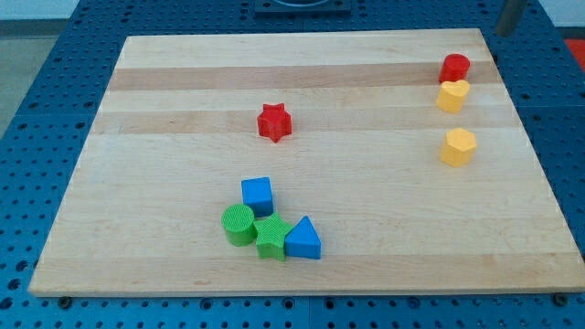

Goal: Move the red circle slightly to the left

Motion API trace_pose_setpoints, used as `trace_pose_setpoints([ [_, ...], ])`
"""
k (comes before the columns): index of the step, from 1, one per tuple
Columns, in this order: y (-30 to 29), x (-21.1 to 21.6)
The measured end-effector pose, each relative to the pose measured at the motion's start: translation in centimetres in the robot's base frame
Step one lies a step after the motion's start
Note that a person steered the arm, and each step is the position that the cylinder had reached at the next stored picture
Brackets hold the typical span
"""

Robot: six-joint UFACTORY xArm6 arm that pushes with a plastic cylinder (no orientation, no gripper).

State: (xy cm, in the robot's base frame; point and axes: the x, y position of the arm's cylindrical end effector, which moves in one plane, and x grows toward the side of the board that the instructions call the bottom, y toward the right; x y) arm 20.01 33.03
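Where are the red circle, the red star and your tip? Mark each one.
red circle (454, 67), camera view, on its flat top face.
red star (273, 122), camera view, on its top face.
my tip (508, 27), camera view, on the rod's lower end, up-right of the red circle.

Lab: blue perforated bench (55, 55)

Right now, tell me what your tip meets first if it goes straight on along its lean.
Probably the board edge, then the red circle, the nearest block down-left of my tip; depth is unclear, so it may just miss.
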Motion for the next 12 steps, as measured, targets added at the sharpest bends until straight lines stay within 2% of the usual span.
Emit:
trace_pose_setpoints([
  [1, -4.0, 0.1],
  [2, -4.3, 0.1],
  [4, -9.6, 0.9],
  [6, -5.9, 7.5],
  [8, -6.5, 10.9],
  [9, -7.2, 10.5],
  [12, -20.9, 10.1],
])
